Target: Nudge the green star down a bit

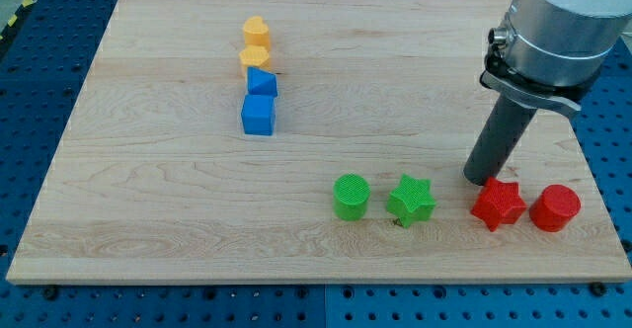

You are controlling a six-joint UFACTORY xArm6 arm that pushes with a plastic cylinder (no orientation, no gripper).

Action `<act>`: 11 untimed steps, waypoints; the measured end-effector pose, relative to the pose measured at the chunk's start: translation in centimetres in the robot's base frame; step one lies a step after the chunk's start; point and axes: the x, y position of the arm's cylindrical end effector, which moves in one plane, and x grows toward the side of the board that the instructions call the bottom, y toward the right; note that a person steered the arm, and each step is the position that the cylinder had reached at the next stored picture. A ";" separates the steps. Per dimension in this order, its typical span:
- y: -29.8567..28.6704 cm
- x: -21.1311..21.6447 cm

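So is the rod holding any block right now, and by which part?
Nothing is held. My tip rests on the board just above the red star, apart from the green star.

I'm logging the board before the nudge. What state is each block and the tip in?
green star: upright, untouched
green cylinder: standing, left of star
red star: just below my tip
red cylinder: standing
blue blocks: touching
orange blocks: touching
my tip: on board, right of green star

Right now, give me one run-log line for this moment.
tip: just above red star | green star: to its left, untouched | green cylinder: beside green star | nudge: not begun
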 end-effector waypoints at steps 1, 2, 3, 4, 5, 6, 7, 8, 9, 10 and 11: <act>-0.1 0.0; -0.1 0.6; -0.1 1.0; -0.4 -2.2; -1.2 -6.3; -1.3 -7.1; -1.3 -7.1; -3.0 -7.1; -7.6 -6.3; -9.3 -4.1; -9.3 -1.2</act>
